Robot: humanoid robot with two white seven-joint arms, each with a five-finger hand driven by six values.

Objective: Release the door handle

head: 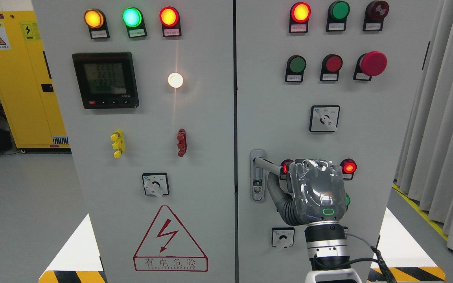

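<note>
Right robot hand [316,188], rising from the bottom edge, has its fingers curled around the door handle [267,164] on the grey cabinet door [368,137].

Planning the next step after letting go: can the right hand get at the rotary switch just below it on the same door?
Probably yes. The right hand is wrapped on the door handle, and the rotary switch sits close below, left of its wrist, with nothing in between. It must let go first.

You're seeing 有电危险 on the red warning triangle sign [170,240], low on the left door [151,157]. The meter display [105,80] reads 2233, 2233, 2232.
</note>
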